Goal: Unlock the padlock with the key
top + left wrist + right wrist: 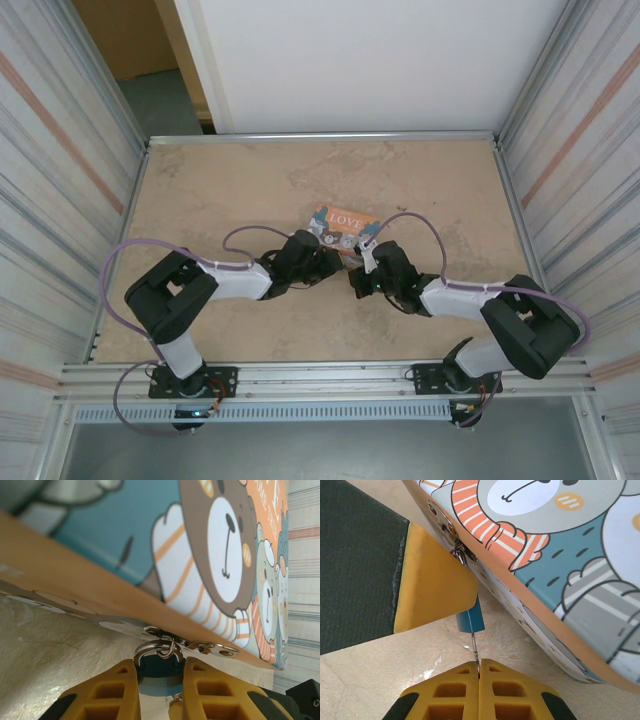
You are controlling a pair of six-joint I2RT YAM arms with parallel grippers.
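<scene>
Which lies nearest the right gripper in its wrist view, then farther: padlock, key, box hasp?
1. key, pinched in the right gripper, bottom centre.
2. padlock, just above it.
3. box hasp, upper left, farthest.

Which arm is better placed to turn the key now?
Right. Its fingers are shut on the key, whose tip reaches the blue padlock, so it can probably turn it. The left fingers clamp the padlock body and should steady it.

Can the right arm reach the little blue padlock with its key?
Probably yes: the right fingers pinch the key, its tip at the underside of the padlock, with nothing between them. The left fingers grip the padlock's body.
</scene>
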